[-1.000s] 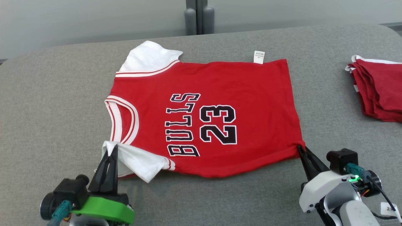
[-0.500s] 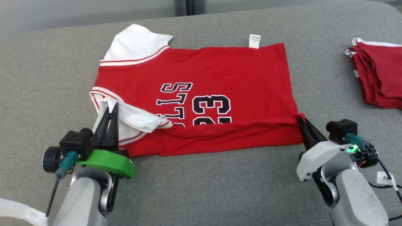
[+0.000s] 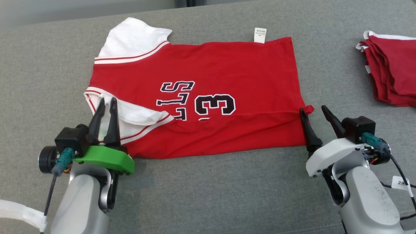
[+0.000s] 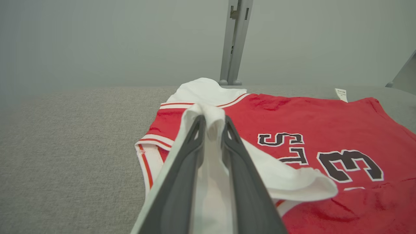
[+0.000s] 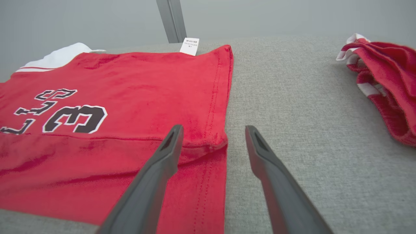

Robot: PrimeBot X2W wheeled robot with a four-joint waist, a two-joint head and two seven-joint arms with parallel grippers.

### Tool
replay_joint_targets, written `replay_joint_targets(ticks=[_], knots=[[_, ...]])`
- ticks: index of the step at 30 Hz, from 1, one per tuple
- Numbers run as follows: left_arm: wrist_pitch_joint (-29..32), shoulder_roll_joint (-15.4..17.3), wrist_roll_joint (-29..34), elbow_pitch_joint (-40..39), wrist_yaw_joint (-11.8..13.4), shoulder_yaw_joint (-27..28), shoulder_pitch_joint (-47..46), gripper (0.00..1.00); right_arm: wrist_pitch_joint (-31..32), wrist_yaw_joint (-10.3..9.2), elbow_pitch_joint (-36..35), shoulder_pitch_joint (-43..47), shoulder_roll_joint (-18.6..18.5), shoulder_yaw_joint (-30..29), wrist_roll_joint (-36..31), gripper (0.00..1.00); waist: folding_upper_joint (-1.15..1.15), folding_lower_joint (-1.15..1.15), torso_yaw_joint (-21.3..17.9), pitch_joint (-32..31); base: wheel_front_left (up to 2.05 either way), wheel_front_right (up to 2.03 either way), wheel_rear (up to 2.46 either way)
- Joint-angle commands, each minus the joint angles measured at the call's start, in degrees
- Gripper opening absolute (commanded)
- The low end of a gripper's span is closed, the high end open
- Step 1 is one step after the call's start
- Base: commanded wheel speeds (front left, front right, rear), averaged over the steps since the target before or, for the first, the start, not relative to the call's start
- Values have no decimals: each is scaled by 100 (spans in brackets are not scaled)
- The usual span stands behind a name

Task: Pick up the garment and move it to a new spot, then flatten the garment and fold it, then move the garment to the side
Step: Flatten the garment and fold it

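The red jersey [image 3: 227,71], printed with black "BULLS 23", lies on the grey fabric-covered tabletop [image 3: 208,195] in front of the robot, about midway between the two arms. Its long axis runs across the head view: the collar end points to the robot's left and the hem to its right. A white care label [image 3: 260,34] sticks out from the far edge near the hem. The near long edge is folded over, away from the robot, and covers the lower part of the lettering.

The left gripper [image 3: 107,99] sits at the collar end. Its jaws stand a narrow gap apart, and the near white sleeve [image 3: 139,115] is bunched in that gap and draped over the tips. Whether they press the cloth cannot be told.

The right gripper [image 3: 313,109] is at the hem end of the fold with its jaws spread wide, holding nothing. One finger is over the red cloth, the other over bare tabletop.

A stack of folded red garments [image 3: 393,78] lies well apart at the far right.
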Motion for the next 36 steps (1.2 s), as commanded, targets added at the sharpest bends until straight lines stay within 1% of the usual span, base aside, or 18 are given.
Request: replay_joint_targets(ticks=[1,5,9,14,17,21,27,31,36], knots=[[-27,-7,56,-134,16,72,43,100,-100,-9,-66,38,-19,-48,43,100,0,0,27,-52,0,0,0],[-23,-38,45,-488,-45,201,297,100,-263,-9,-230,228,-18,-122,85,100,0,0,67,-182,0,0,0],[-24,-55,-15,-758,-86,299,667,100,-298,-9,-404,466,-18,-202,33,100,0,0,95,-349,0,0,0],[5,-44,-237,-753,-125,384,1183,100,-240,-9,-538,823,-17,-198,24,100,0,0,129,-596,0,0,0],[227,-49,-462,-684,-127,471,1477,100,-195,-9,-599,1031,-18,-158,88,100,0,0,160,-729,0,0,0],[723,-80,-837,-595,-98,588,1721,100,-141,-9,-686,1237,-18,-109,132,100,0,0,176,-794,0,0,0],[1346,-153,-1349,-359,-16,727,1719,100,-35,-9,-816,1298,-21,-46,106,100,0,0,85,-695,0,0,0],[1476,-212,-1592,-180,-4,837,1513,100,25,-9,-866,1217,-19,-27,22,100,0,0,-14,-559,0,0,0],[1489,-237,-1786,81,-1,903,1276,100,107,-9,-958,1152,-18,-39,-37,100,0,0,-132,-382,0,0,0]])
